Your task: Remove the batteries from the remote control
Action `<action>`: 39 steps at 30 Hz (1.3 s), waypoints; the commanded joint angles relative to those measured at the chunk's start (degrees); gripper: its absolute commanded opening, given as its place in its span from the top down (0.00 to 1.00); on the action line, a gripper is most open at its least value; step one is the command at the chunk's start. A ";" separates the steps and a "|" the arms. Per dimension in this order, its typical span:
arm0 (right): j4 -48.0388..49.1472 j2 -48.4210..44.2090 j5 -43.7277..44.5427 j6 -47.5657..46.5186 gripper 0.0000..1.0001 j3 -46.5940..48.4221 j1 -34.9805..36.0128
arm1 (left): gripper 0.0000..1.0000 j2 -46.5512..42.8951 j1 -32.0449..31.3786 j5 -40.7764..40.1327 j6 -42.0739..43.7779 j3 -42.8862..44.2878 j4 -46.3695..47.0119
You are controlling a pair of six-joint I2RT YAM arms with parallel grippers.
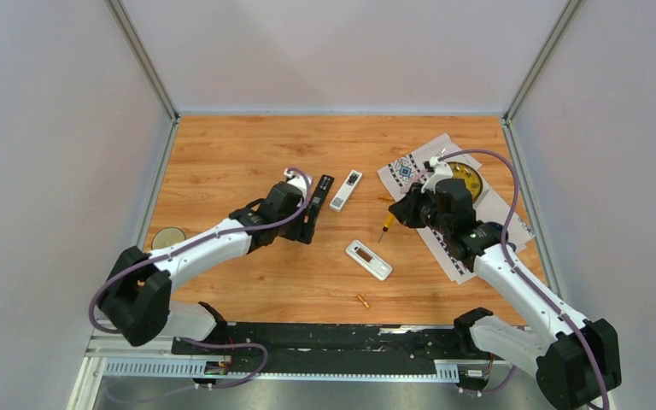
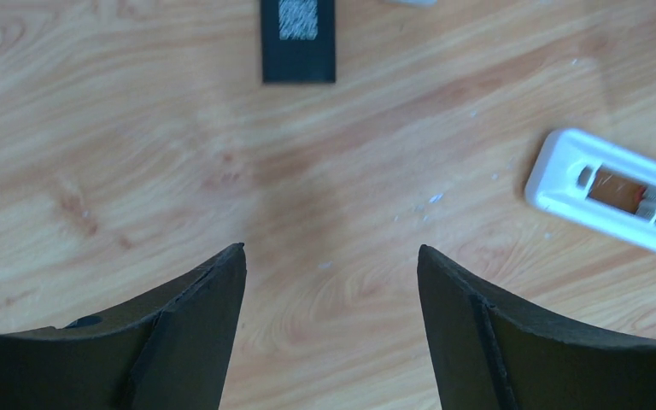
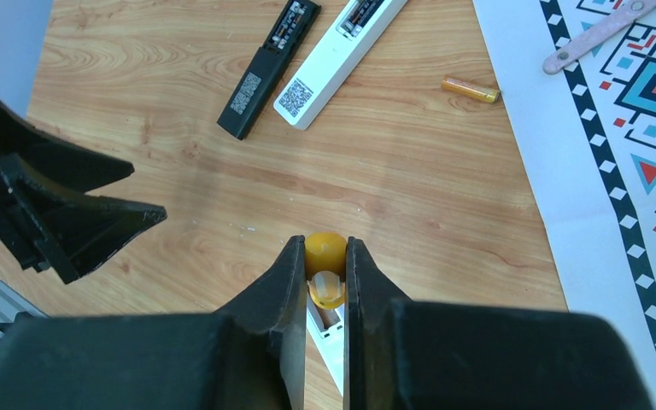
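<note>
Overhead view. Left gripper (image 1: 306, 224): jaws spread wide, holding nothing, just beside the black remote (image 1: 320, 192). White remote (image 1: 346, 190): lies to the right of the black one. Right gripper (image 1: 401, 212): clamped on the yellow-handled screwdriver (image 1: 386, 224), near the patterned cloth (image 1: 406, 168). Opened remote (image 1: 368, 259): mid-table, compartment facing up. Loose battery (image 1: 362, 300): on bare wood, nearer the arm bases.

Left wrist view. Fingers wide apart with bare wood between them. The opened remote is at the right, with no battery in its compartment.

Right wrist view. Jaws closed tight on the screwdriver handle. Orange battery (image 3: 470, 89): on the wood, just beside the cloth edge.
</note>
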 commanded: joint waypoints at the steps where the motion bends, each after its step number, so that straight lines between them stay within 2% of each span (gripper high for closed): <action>1: 2.89 -1.40 -0.50 0.36 1.00 -0.65 -0.32 | 0.19 8.86 -0.13 3.37 3.26 9.69 1.63; 18: 1.84 -0.70 1.62 -0.87 1.00 0.14 -0.32 | 0.19 41.39 0.22 6.10 11.45 50.91 -17.16; 27: 2.01 -0.78 1.09 -1.04 1.00 0.14 -0.33 | 0.22 50.63 0.92 9.88 11.97 60.16 -22.97; 31: 2.01 -0.87 1.00 -1.22 1.00 0.05 -0.33 | 0.26 52.39 1.01 10.84 12.15 60.70 -23.86; 34: 2.19 -0.87 0.91 -1.13 1.00 -0.04 -0.41 | 0.30 53.18 0.92 11.81 11.97 60.96 -24.30; 35: 2.19 -0.96 0.83 -1.13 1.00 0.05 -0.41 | 0.35 53.36 0.92 11.99 11.97 60.87 -24.30; 39: 2.36 -1.13 0.65 -1.22 1.00 -0.04 -0.41 | 0.45 53.54 0.92 11.46 11.62 59.91 -24.30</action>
